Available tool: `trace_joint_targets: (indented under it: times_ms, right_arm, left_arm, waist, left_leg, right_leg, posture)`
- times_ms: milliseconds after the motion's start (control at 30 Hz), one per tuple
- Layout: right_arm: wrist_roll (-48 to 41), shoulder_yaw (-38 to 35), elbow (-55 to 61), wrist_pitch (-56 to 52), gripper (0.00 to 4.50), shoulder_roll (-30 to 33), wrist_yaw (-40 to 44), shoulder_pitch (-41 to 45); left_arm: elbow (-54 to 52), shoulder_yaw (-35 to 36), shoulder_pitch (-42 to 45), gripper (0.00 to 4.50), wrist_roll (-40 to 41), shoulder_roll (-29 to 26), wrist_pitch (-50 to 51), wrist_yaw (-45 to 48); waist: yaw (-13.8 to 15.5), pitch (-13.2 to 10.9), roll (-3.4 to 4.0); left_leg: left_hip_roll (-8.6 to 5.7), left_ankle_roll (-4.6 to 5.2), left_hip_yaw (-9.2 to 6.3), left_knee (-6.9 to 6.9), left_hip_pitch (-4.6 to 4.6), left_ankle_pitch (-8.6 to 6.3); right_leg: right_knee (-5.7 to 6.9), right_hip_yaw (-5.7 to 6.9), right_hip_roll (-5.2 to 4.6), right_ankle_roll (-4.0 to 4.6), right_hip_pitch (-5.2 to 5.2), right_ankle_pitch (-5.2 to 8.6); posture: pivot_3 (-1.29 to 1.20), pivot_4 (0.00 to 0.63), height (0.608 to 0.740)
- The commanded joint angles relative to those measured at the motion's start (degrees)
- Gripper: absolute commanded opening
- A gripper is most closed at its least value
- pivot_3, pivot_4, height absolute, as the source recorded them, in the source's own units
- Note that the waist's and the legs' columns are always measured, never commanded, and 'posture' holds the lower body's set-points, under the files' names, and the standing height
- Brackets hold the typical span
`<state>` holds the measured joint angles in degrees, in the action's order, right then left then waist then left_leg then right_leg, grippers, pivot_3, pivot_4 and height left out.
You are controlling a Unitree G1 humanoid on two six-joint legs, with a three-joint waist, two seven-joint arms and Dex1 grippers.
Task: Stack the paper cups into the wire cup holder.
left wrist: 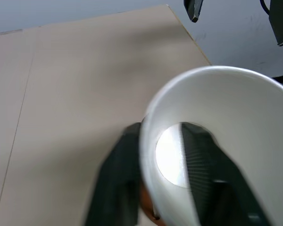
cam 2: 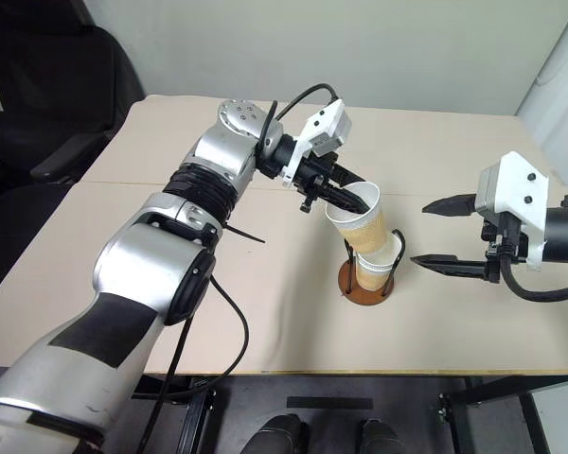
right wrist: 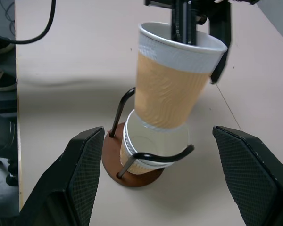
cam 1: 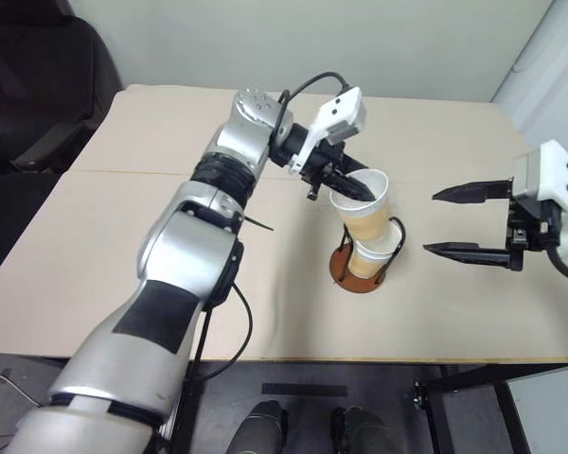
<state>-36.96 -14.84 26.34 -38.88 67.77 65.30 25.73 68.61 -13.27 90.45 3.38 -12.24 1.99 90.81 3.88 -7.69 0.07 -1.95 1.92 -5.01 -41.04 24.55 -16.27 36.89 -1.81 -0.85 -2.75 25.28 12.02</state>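
Centre frame: left gripper clamped on upper paper cup rim, above cup seated in wire cup holder. Right gripper, right edge: jaws apart, empty.

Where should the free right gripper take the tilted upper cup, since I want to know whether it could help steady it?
Probably the tan side wall of the upper cup, from the open side facing the right gripper. The left gripper already pinches the rim, one finger inside, and the cup's base sits in the lower cup between the wire loops of the holder, so only the mid wall is free.
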Motion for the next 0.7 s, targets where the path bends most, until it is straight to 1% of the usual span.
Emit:
trace_joint_targets:
  times_ms: [33,500,700]
  right_arm:
    - [-0.55,-1.56,0.64,0.19,3.73,1.19,0.02,0.8]
    - [-1.08,-2.99,1.21,-0.61,3.73,2.03,-0.18,-0.15]
    - [-1.0,-3.07,1.32,-0.61,3.73,1.99,-0.41,-0.41]
  left_arm:
    - [-0.71,1.25,2.05,0.02,0.57,0.64,0.32,1.69]
    - [-0.62,2.93,4.96,0.02,2.96,2.42,3.62,1.69]
    - [-1.17,-0.13,3.91,0.02,2.95,2.64,2.8,1.69]
  waist:
    - [0.0,0.0,0.0]
    - [0.01,0.0,0.0]
    - [0.01,0.0,0.0]
  left_leg:
    - [0.0,0.0,0.0,0.0,0.0,0.0]
    - [0.0,0.02,0.08,0.0,0.0,-0.01]
    - [0.0,0.08,0.15,0.0,-0.03,-0.05]
  right_leg:
    - [0.0,0.0,0.0,0.0,0.0,0.0]
    - [0.01,-0.03,-0.01,-0.02,0.01,0.01]
    - [0.02,-0.07,-0.02,-0.04,0.0,0.02]
  posture:
    - [0.0,0.15,0.74]
    - [0.0,0.15,0.74]
    - [0.0,0.15,0.74]
